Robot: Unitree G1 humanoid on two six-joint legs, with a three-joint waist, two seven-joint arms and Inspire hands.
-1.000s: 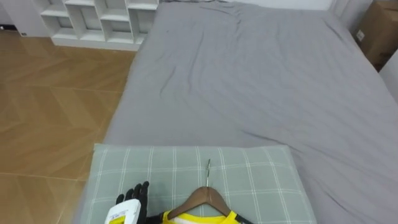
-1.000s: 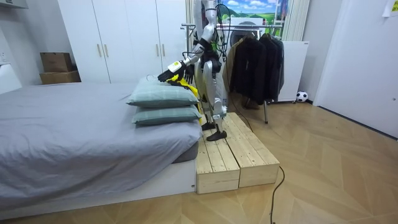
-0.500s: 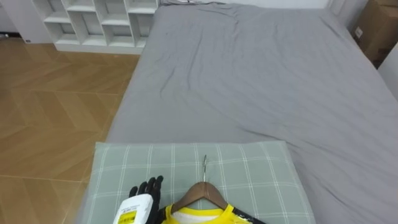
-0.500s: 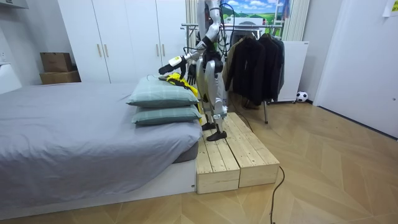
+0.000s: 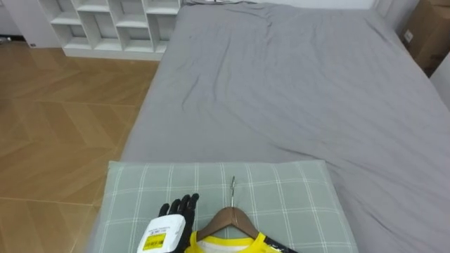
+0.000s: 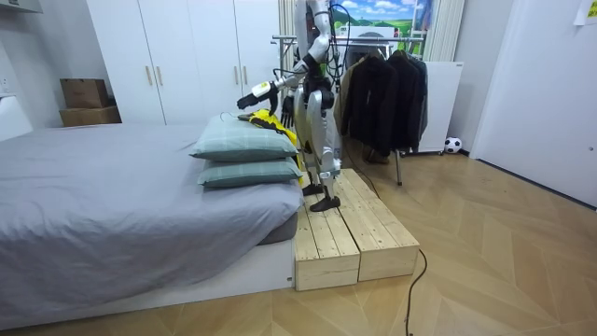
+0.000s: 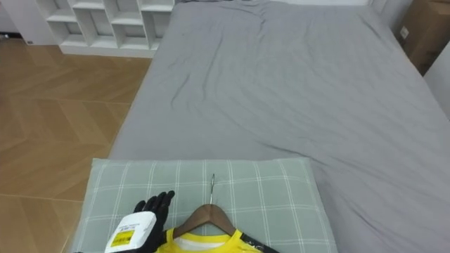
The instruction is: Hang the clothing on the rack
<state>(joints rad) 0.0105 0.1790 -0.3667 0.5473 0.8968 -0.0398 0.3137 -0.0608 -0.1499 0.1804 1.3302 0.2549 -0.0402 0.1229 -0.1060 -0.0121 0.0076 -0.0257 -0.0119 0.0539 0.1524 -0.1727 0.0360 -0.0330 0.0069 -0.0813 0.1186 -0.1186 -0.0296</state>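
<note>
Left hand (image 5: 174,218): fingers straight, empty, above plaid pillow (image 5: 295,191). Wooden hanger (image 5: 226,222) bearing yellow shirt (image 5: 225,246): just right of it, hook pointing away.

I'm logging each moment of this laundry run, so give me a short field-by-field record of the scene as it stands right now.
robot position: on the wooden platform at the foot of the bed, facing along it
left hand: open, fingers straight, above the checked pillow, just left of the hanger
hanger: wooden, metal hook pointing toward the bed's head
clothing: yellow garment on the hanger, at the pillow's near edge
behind robot: clothes rack with dark jackets
beyond bed, robot's left: white shelf unit
</note>
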